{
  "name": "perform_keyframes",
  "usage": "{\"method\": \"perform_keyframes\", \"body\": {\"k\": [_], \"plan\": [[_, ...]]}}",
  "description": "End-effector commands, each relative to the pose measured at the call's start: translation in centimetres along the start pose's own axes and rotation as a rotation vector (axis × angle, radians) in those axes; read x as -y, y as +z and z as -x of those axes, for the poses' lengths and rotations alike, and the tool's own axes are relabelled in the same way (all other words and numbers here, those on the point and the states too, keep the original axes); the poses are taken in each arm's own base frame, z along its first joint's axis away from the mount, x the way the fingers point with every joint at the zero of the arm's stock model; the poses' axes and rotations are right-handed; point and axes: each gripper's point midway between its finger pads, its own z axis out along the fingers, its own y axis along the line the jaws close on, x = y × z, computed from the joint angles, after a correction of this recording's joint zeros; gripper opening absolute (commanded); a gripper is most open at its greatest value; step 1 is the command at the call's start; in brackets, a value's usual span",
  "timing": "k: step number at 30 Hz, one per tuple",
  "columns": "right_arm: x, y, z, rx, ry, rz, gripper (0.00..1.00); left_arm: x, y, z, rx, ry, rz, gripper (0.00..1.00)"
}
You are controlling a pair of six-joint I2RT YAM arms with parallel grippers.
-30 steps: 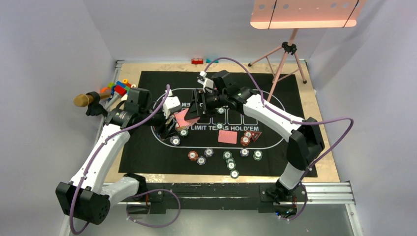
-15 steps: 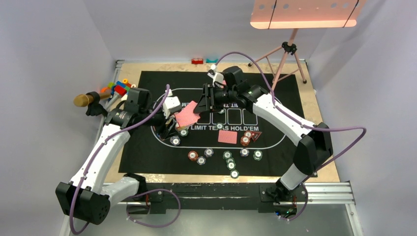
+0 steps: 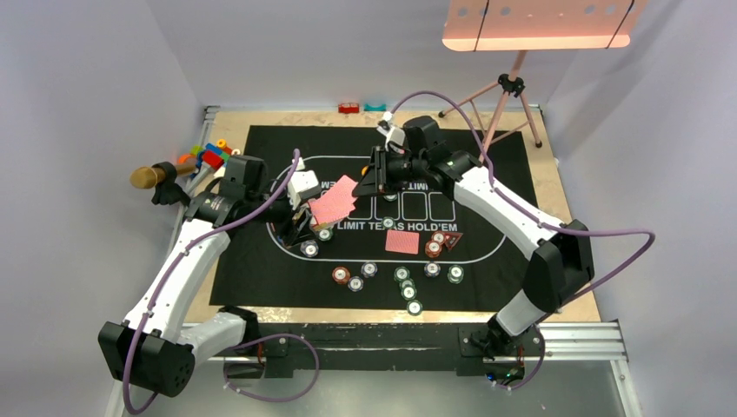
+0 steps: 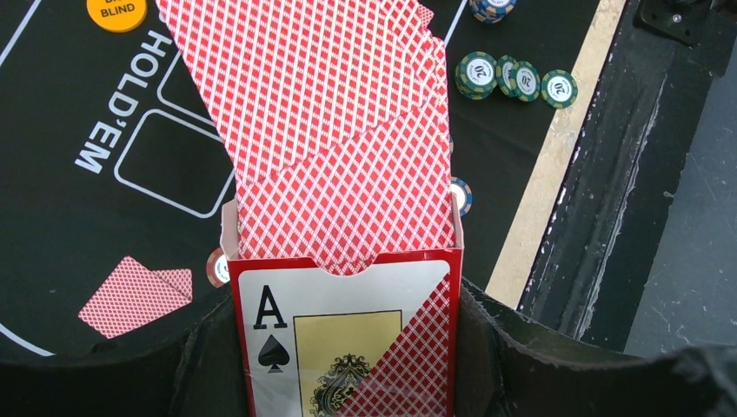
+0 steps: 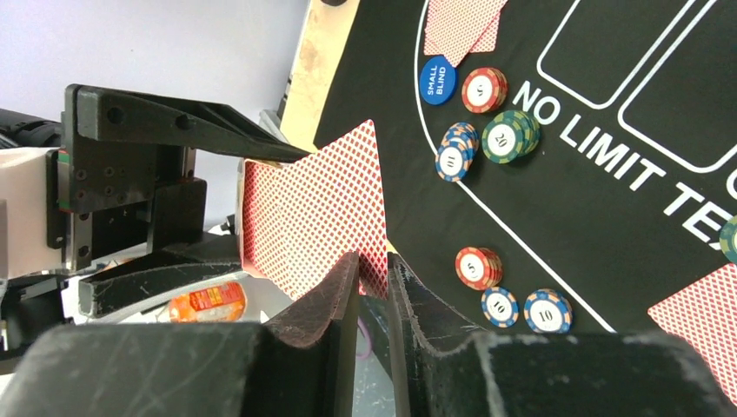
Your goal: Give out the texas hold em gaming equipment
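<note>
**Top external view**
- Black felt mat (image 3: pixel 261 261) lies on the table (image 3: pixel 278 118).
- Poker chips (image 3: pixel 401 274) sit in small lots along the near arc of the printed oval, with more at its left end.
- One dealt lot (image 3: pixel 402 241) lies face down near mid-mat, and the red triangle marker (image 3: pixel 452 241) is just beside it on the right.
- Left gripper (image 3: pixel 295 224) and right gripper (image 3: pixel 363 185) meet above the left half of the mat, with the fanned cards (image 3: pixel 335 204) between them.
- Toy bricks (image 3: pixel 209 156) and a microphone (image 3: pixel 148 176) lie off the mat's left edge.

**Left wrist view**
- The left gripper is clenched around the card box (image 4: pixel 287 330), with the ace of spades face toward the camera. The deck fans out of the box's open top.
- Orange disc (image 4: pixel 116 10) lies on the mat at upper left.
- Green chips (image 4: pixel 508 76) lie near the mat's edge.
- A face-down pair (image 4: pixel 130 295) lies at lower left.
- The printed card outline in this view carries no card.

**Right wrist view**
- The right gripper is pinched on the lower corner of the drawn card (image 5: pixel 317 217), which extends beyond the box's open top with the fanned deck. Whether the card is fully free of the deck cannot be told.
- Blue disc (image 5: pixel 437 80) lies on the mat, with chip stacks just beside it.

**Progress, as judged**
- Chips, both discs and the marker appear to be placed.
- Dealing is part done, and one card is in mid-draw.
- Left to do: set this card down and deal any further cards.
</note>
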Motion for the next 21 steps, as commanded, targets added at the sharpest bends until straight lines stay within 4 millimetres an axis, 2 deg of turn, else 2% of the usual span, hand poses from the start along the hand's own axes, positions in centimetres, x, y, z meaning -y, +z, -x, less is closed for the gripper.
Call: {"method": "perform_keyframes", "body": {"k": [1, 14, 21], "plan": [[-1.8, -2.1, 1.3, 0.074, -0.027, 0.051, 0.18, 0.1, -0.8, 2.1, 0.074, 0.071, 0.003, 0.0], [-2.0, -4.6, 2.8, 0.165, 0.006, 0.072, 0.04, 0.0, -0.7, 2.0, 0.071, 0.068, 0.002, 0.0], [-2.8, -6.2, 3.2, 0.204, 0.083, 0.182, 0.0, 0.1, -0.7, 1.8, 0.066, 0.067, 0.0, 0.0]]}}
